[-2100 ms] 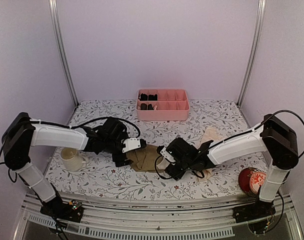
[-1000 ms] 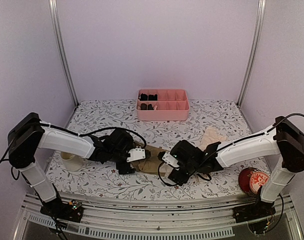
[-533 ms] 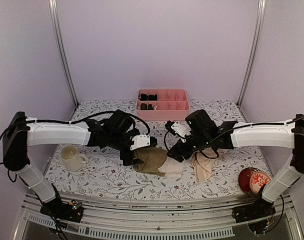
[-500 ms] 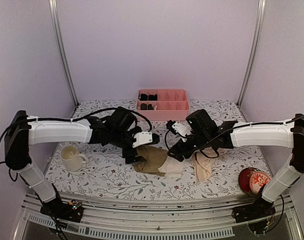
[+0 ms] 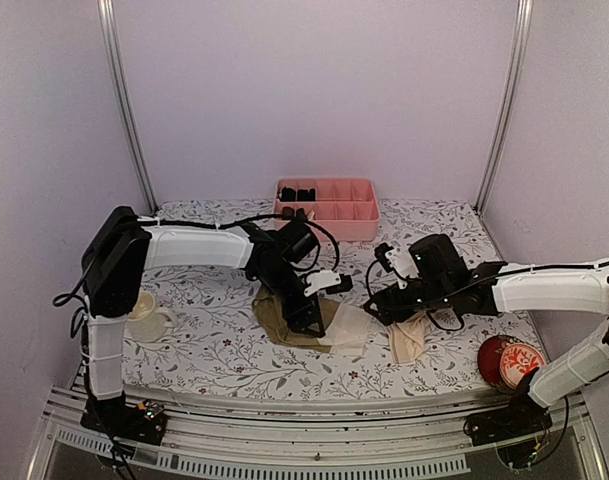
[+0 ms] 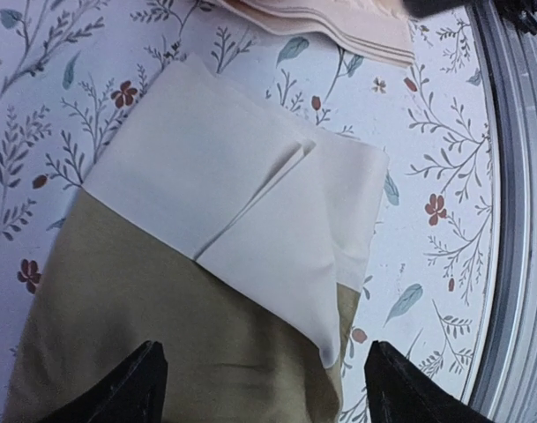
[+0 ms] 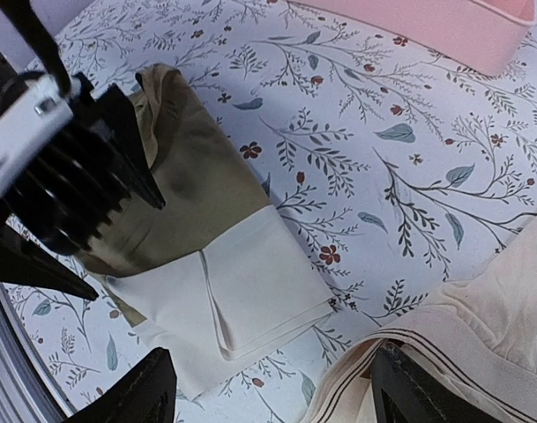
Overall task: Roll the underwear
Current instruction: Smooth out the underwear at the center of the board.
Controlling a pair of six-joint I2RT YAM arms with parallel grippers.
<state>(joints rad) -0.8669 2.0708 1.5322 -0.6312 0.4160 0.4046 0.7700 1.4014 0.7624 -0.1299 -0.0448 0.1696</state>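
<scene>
Two pieces unrolled: olive-brown underwear (image 6: 145,291) beneath open left hand (image 6: 262,345), peach underwear (image 7: 480,335) at its three o'clock, open right hand (image 7: 272,351) between; next, likely: pinch olive edge, begin rolling.

The olive-brown underwear (image 5: 276,318) is seen laid flat near the middle of the floral tabletop (image 5: 204,360) — its cream-white part (image 6: 233,176) folded in overlapping flaps at the right end. The pale peach-beige underwear (image 5: 409,338) is spread out, lightly rumpled, just beside it to the right — not touching.
</scene>
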